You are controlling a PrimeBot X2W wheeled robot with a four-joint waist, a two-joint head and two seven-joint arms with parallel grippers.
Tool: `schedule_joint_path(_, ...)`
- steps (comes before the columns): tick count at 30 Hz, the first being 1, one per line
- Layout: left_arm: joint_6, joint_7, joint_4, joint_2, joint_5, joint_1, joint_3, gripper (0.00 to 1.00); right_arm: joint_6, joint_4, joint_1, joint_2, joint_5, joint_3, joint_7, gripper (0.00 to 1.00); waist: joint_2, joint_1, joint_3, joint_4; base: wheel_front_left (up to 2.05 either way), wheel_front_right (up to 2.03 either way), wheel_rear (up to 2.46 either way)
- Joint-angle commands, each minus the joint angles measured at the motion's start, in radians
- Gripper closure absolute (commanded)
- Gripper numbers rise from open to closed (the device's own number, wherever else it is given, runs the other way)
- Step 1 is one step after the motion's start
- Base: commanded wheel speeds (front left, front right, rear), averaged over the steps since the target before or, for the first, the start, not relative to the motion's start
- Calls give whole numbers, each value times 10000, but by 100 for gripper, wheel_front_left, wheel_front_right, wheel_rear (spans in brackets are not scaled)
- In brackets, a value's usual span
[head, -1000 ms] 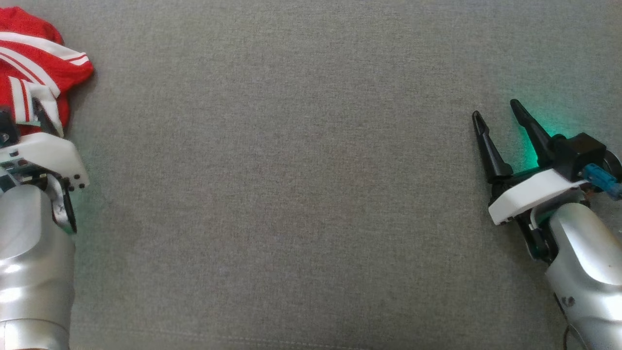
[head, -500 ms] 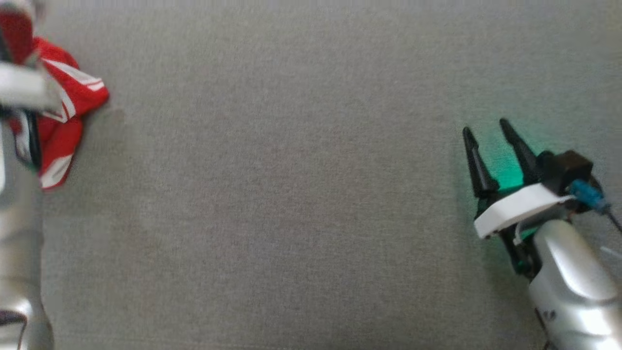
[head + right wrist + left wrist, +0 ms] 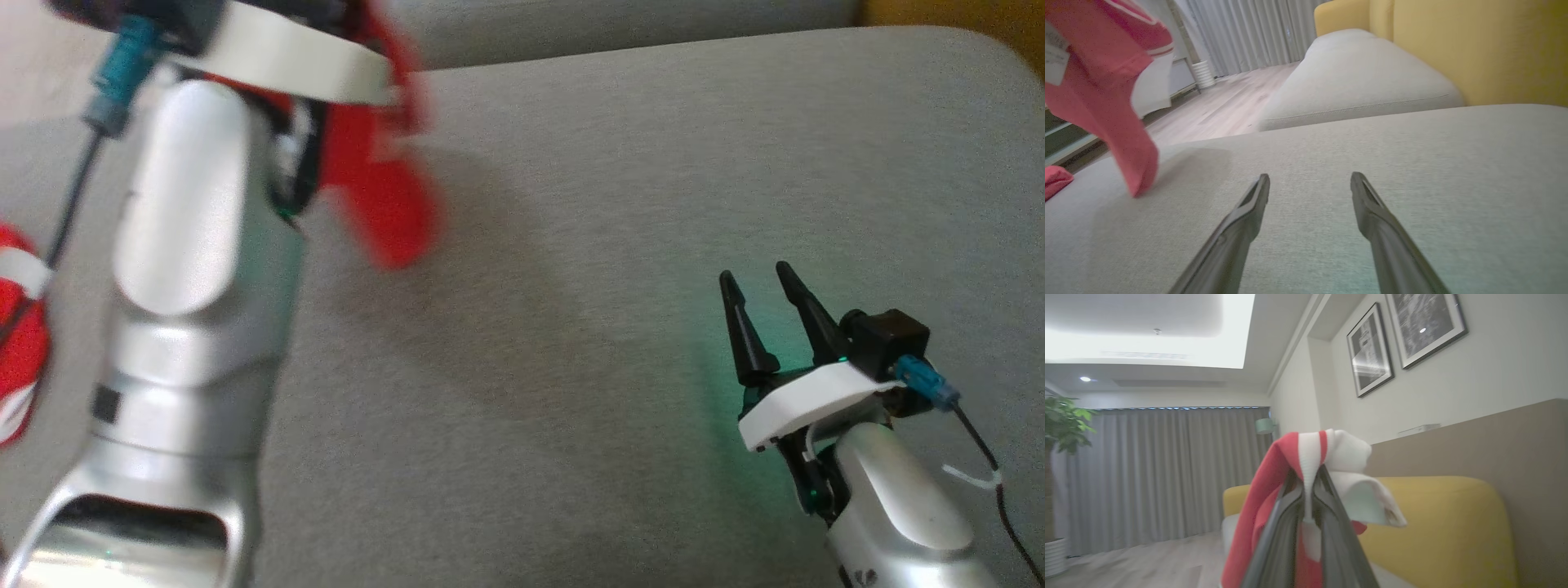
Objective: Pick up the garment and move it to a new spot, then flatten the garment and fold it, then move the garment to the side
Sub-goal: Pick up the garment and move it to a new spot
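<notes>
While the left gripper (image 3: pixel 1308 475), fingers closed, pinches the white-striped edge of the red garment (image 3: pixel 384 204), cloth hanging below them over the grey cushion (image 3: pixel 620 212), the right gripper (image 3: pixel 755 273) sits spread and empty, so best lift clear of the trailing hem, then lay it before those open fingers.

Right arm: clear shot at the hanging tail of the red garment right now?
Probably yes. The right gripper is open over bare grey cushion, and nothing lies between it and the garment, which dangles from the shut left gripper. It hangs well across, so reach is unproven.
</notes>
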State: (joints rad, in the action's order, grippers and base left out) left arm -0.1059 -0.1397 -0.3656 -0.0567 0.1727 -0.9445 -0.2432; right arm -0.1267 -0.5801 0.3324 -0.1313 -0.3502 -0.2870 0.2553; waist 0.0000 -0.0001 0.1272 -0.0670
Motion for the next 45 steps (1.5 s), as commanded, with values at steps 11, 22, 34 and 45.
schedule_joint_path(11, 767, -154, 93, 59, 2037, 1381, -1416, 91, -40, 377, 34, 291, -40, -373, 65, 0, 0, 1, -259, -1575, 0, 0, 0)
schedule_joint_path(22, 1828, -1188, -2191, -505, 1821, 4818, -1219, 0, -40, 411, -350, 318, 34, -35, 65, 0, 0, 1, -556, -1016, 0, 0, 0)
schedule_joint_path(34, 2146, -1219, 836, -304, 743, 9071, 627, 0, -40, 498, -988, 481, 222, 628, 65, 0, 0, 1, -832, -206, 0, 0, 0)
schedule_joint_path(45, 1689, -1220, 1105, 24, 216, 9662, 996, 0, -40, 460, -965, 468, 246, 636, 65, 0, 0, 1, -697, -46, 0, 0, 0)
